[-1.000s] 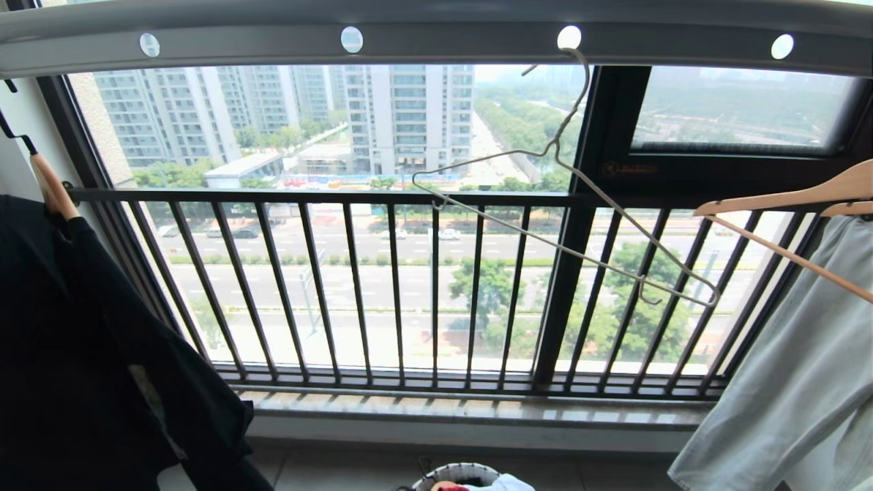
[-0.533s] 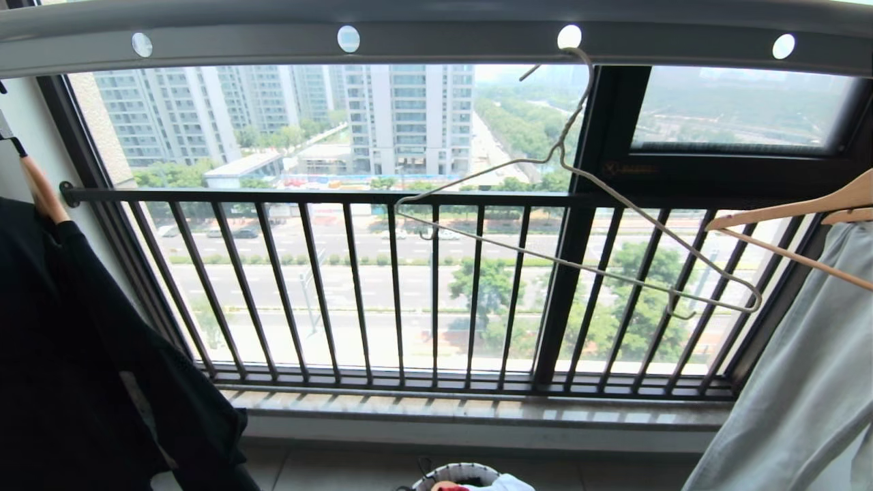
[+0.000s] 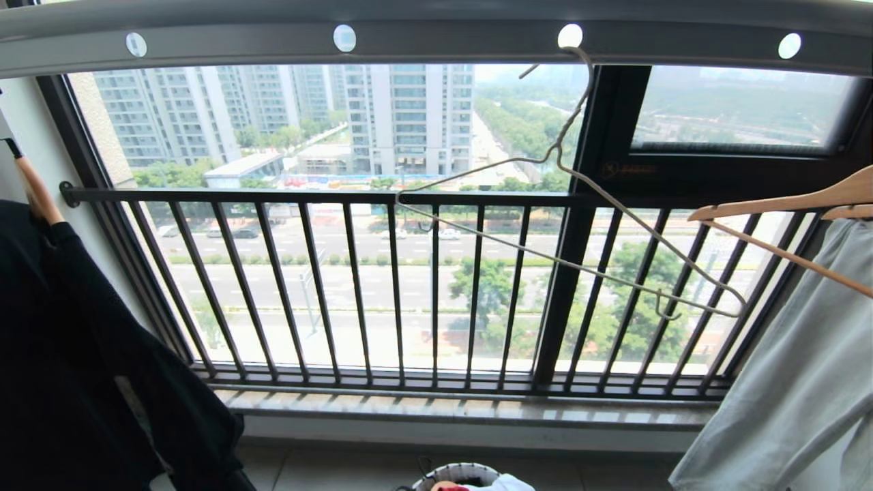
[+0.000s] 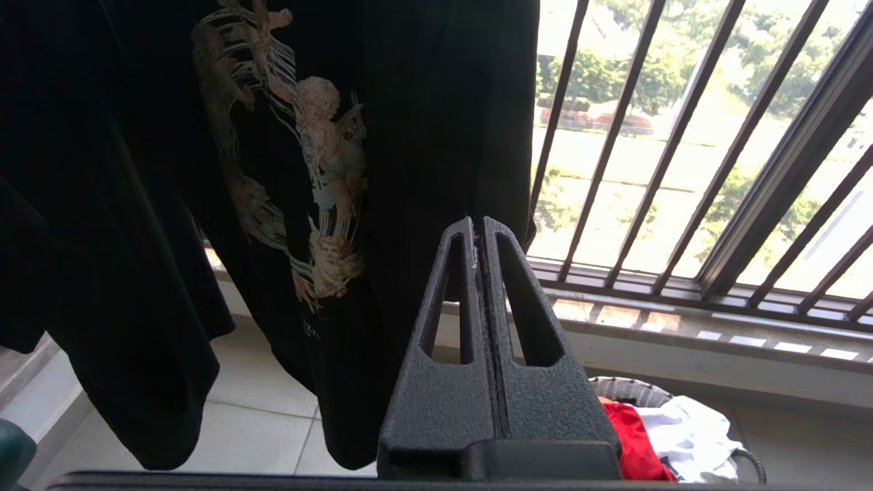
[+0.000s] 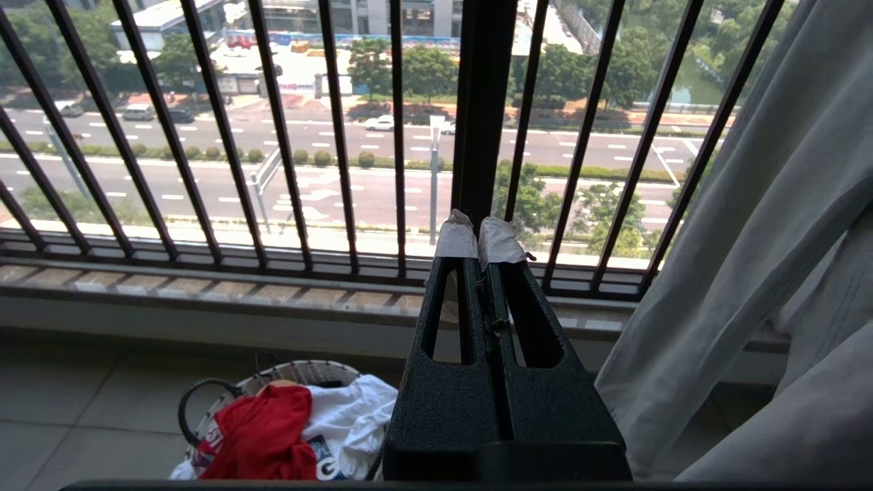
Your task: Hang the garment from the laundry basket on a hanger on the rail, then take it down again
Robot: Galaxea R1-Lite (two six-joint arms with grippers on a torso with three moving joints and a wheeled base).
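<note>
Your garment, the red T-shirt, lies crumpled in the laundry basket on the floor, touching one white T-shirt beside it. From the right gripper it sits below, toward the left arm's side; from the left gripper it sits below, toward the right arm's side. Neither looks clearly nearer, and its long axis is unreadable while bunched. Both grippers are clenched on nothing. One wire hanger hangs tilted from the rail, empty. You also have at least two wooden hangers, one black T-shirt and one pale garment.
</note>
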